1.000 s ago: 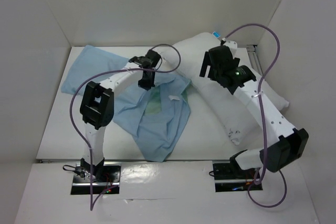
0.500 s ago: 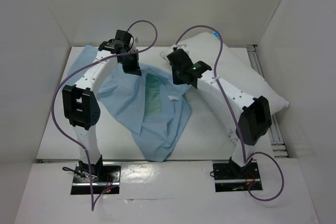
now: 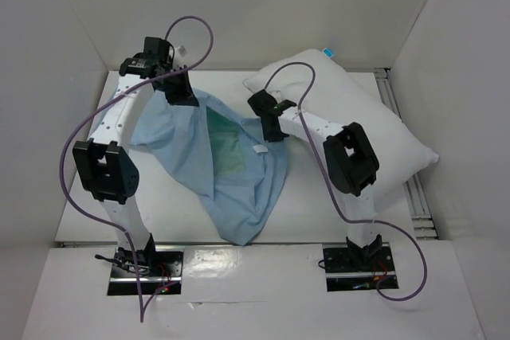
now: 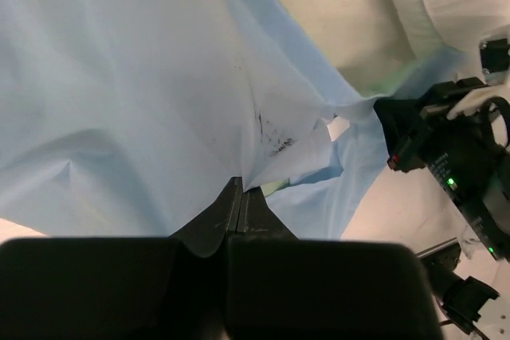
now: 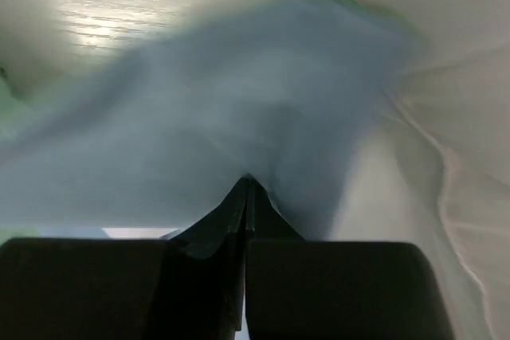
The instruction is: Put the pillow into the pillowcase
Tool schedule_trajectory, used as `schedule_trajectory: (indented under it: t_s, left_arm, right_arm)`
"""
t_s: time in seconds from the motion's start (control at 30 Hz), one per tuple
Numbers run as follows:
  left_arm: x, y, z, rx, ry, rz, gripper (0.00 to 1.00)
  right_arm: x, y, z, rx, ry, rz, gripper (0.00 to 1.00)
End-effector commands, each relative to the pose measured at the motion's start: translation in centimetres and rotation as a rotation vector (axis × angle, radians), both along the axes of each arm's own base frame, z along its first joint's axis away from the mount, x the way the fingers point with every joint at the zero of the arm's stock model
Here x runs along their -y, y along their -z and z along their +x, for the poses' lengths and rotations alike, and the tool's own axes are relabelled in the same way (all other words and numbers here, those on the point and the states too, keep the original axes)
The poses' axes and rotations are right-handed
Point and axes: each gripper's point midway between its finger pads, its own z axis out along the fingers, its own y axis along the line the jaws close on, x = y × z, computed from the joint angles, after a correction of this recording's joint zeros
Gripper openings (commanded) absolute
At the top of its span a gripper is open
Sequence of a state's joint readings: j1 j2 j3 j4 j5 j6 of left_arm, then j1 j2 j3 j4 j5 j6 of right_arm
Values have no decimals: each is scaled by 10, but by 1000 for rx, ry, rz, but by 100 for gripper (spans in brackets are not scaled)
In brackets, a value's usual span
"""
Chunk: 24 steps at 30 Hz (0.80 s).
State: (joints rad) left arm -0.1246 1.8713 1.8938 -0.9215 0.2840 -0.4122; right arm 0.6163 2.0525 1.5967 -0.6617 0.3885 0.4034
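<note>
Two claws each pinch one side of the thin, limp, light blue cloth pillowcase (image 3: 239, 197), and that is why its mouth is stretched wide between them while the rest trails loosely toward you across the white bench (image 3: 311, 212)

On the left, your left claw (image 3: 182, 95) is at the far edge, its jaws fully shut on a fold of the blue hem. The wrist view shows cloth fanning out from the closed tips. Pulled apart like this, the sack gapes enough to show its shiny sea-green inner face (image 3: 227, 145) in the middle.

Further right, your right claw (image 3: 271, 129) is also clamped shut on the opposite edge of the blue cloth, just beside the large plump white fabric pillow (image 3: 358, 109). Its wrist view is blurred but shows blue fabric gathered at the tips.

That pillow lies wholly outside the case at the far right of the bench, so I judge insertion not yet begun; the open mouth looks readied to go over its nearest corner
</note>
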Motion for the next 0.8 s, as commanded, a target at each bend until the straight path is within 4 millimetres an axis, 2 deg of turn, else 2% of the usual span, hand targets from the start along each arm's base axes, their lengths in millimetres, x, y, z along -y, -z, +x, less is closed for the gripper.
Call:
schedule_trajectory:
  t_s: [0.0,0.03,0.07,0.1,0.13,0.17,0.2,0.23,0.3,0.37,0.4,0.47,0.57,0.6,0.63,0.67,0.7,0.73,0.77]
  left_arm:
    - [7,-34,-7,78,74,-62,0]
    - [9,-31,-7,68,81,-71,0]
    - [11,-33,-5,78,89,-83,0]
    - [13,-34,-6,77,97,-93,0]
    - [15,-31,-3,70,95,-106,0]
    - [22,-28,-5,57,113,-117,0]
    - [23,-32,-2,75,114,-119,0]
    - [28,-29,0,70,125,-119,0]
    - [32,-23,0,56,133,-118,0]
    - [32,-19,1,46,133,-117,0]
    - [32,-19,1,45,133,-117,0]
    - [32,-19,1,45,133,-117,0]
    - [32,-16,0,32,125,-121,0]
    - [36,-16,-1,32,134,-121,0]
    - [36,-20,-2,41,135,-122,0]
    - [36,-20,-2,41,135,-122,0]
    - [35,-19,-2,42,130,-114,0]
    - [35,-19,-2,42,129,-114,0]
    - [35,-19,-2,42,129,-114,0]
  right_arm:
    - [-2,-67,20,154,55,46,0]
    - [-2,-102,22,223,48,91,0]
    - [-4,-124,25,271,50,127,4]
    - [-3,-141,25,300,34,133,21]
    - [-5,-163,27,343,36,165,32]
    - [2,-182,25,379,41,160,46]
    - [4,-190,23,389,34,159,58]
    - [8,-191,24,398,29,127,78]
    - [23,-198,28,426,57,47,89]
    - [45,-182,39,386,115,-79,99]
    - [53,-174,45,367,128,-116,100]
    - [70,-147,62,301,157,-185,100]
    - [89,-114,78,247,184,-260,100]
    - [94,-94,84,218,194,-292,100]
    - [96,-88,90,214,200,-285,100]
    - [97,-79,95,201,201,-271,89]
    - [104,-74,101,194,198,-263,72]
    - [101,-81,108,212,196,-222,46]
    - [100,-85,109,216,197,-219,0]
